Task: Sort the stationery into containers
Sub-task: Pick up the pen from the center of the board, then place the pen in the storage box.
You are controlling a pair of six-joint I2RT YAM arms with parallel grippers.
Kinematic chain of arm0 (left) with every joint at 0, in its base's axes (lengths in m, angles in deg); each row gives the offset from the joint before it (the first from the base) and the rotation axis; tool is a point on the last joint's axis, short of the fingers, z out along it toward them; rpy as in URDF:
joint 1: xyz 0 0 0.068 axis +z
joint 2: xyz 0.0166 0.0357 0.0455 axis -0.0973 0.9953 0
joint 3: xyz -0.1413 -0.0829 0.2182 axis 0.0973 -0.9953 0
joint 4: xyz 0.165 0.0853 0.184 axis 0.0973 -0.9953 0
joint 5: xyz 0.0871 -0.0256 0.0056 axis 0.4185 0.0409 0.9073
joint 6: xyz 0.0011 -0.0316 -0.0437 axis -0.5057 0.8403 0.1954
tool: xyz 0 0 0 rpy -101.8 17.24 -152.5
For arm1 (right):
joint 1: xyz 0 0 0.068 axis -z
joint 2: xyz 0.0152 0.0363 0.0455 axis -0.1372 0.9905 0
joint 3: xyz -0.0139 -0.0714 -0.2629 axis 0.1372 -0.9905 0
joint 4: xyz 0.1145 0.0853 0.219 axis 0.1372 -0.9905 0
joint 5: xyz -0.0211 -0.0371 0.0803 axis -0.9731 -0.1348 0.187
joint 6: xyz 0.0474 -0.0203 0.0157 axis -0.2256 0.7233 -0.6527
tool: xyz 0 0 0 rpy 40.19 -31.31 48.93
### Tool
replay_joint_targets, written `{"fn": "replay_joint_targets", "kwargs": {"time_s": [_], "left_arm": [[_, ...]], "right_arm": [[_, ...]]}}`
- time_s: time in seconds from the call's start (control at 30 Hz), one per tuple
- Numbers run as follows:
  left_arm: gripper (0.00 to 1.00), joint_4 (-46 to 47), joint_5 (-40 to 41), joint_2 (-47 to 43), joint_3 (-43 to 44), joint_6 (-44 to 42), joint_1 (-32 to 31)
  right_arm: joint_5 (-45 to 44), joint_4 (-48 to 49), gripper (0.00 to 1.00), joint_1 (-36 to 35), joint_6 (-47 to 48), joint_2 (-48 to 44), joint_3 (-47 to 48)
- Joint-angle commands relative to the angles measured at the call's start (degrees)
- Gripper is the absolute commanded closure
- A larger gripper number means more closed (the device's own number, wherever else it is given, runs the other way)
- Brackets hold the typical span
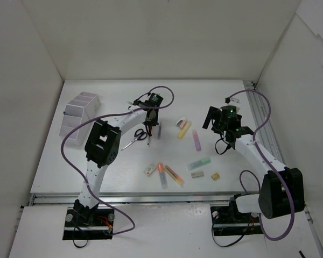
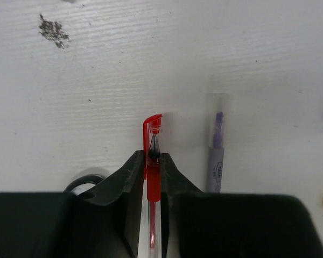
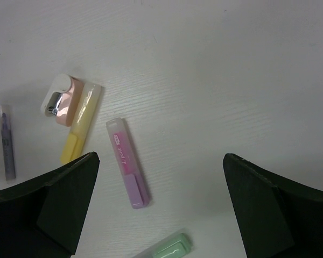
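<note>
Red pen (image 2: pixel 153 177): mid-counter, low against the surface; I cannot tell whether it has left the surface. It is well apart from the white organiser (image 1: pixel 78 110) at the far left.
Left fingers (image 2: pixel 130 174): clenched on the red pen, one either side of the barrel, with the capped end poking out ahead.
Right fingers (image 3: pixel 59 204): spread wide and grasping nothing, poised over the pink highlighter (image 3: pixel 128 164) and yellow highlighter (image 3: pixel 81 126).
Step in hand: my reading is the pick of the red pen, with the grasp just made and the carry not yet begun.
Next move calls for: a straight lift that clears the violet pen (image 2: pixel 215 156) just beside it and the scissors (image 1: pixel 135 138) nearby. After that comes a carry left to the organiser and a release over one compartment. The pen is thin and long, so it may pivot in the grip.
Left to sort: most items, judging by the scatter, among them the green highlighter (image 3: pixel 169 248).
Counter (image 2: pixel 231 48): white with a faint grain and one dark smudge (image 2: pixel 54 29).
Room: plain white panels close in the far side and both flanks.
</note>
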Motion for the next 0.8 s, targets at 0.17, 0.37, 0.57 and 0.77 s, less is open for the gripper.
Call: {"fn": "replay_joint_targets", "kwargs": {"time_s": [0.17,0.37,0.57,0.77], "left_arm": [[1.0,21.3,-5.8,-27.4,-12.5,-8.5,7.3],[1.0,34.9,-4.6,-41.9,-25.4,-11.1,19.1],[1.0,46.1,3.7,-48.8,-34.5,-16.9,28.1],[1.0,58.3,5.7,-48.7,-38.9,-18.3,35.3]], "right_arm": [[7.9,16.2,0.02,0.5,4.9,-6.1,-5.0],[10.4,21.5,0.02,0.3,5.8,-8.0,-8.0],[11.8,25.1,0.02,0.5,7.4,-8.6,-9.9],[12.3,25.5,0.02,0.6,8.4,-8.0,-9.7]]}}
